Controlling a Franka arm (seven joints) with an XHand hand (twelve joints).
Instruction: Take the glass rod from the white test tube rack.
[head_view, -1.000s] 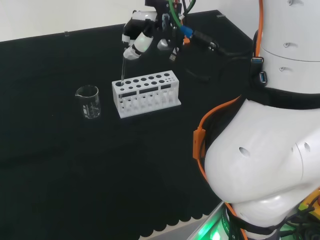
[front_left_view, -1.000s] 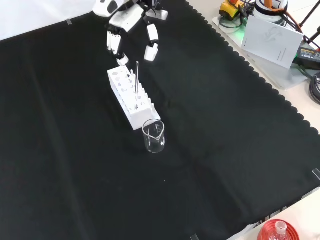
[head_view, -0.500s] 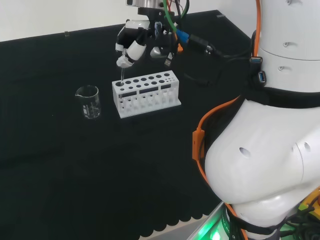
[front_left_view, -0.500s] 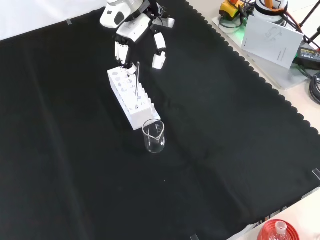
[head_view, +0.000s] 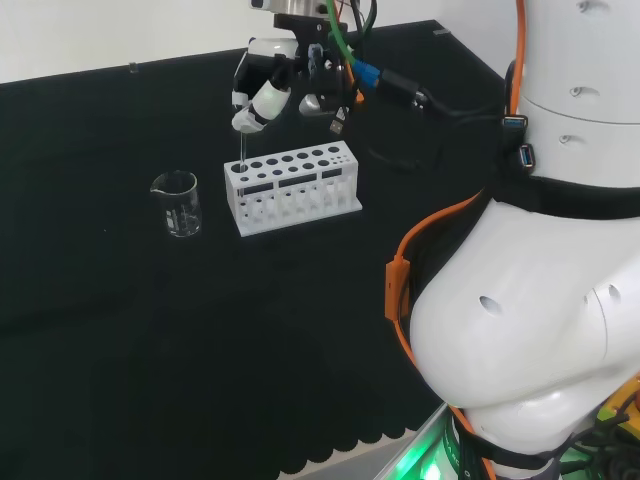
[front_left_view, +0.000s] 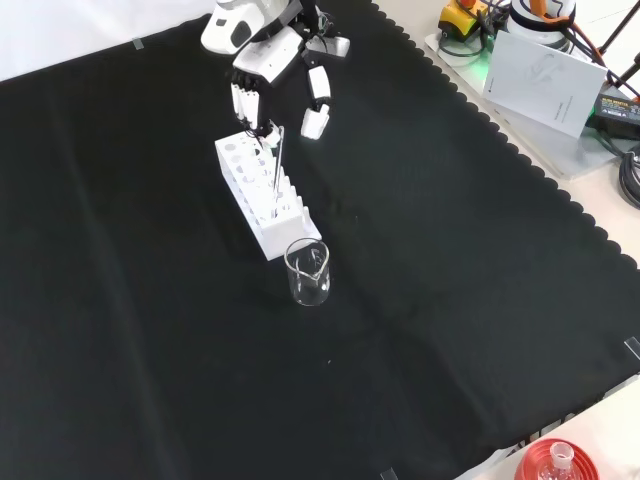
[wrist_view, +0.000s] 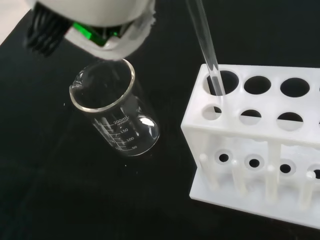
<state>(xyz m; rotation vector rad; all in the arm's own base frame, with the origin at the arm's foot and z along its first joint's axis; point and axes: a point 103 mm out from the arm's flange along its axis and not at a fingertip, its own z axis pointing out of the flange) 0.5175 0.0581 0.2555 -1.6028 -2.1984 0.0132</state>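
Note:
The white test tube rack (head_view: 290, 186) (front_left_view: 262, 192) (wrist_view: 260, 135) stands on the black cloth. A clear glass rod (head_view: 243, 148) (front_left_view: 275, 160) (wrist_view: 206, 44) rises nearly upright from the rack's end hole nearest the beaker. The hand (head_view: 266, 88) (front_left_view: 268, 58) hovers at the rod's top end. Its fingers (front_left_view: 247, 103) reach down beside the rod tip, while the thumb (front_left_view: 317, 118) stays apart on the other side. The hand is open, and I cannot tell whether a fingertip touches the rod.
A clear glass beaker (head_view: 177, 203) (front_left_view: 308, 272) (wrist_view: 116, 116) stands just off the rack's rod end. In the front view, a flask on a red stand (front_left_view: 558, 464) sits at the bottom right, with papers and gear (front_left_view: 545, 70) beyond the cloth's scalloped edge.
The hand has shifted slightly at the rod's top, and its fingers now sit closer to the tip. The rod has tipped slightly; rack and beaker have not moved.

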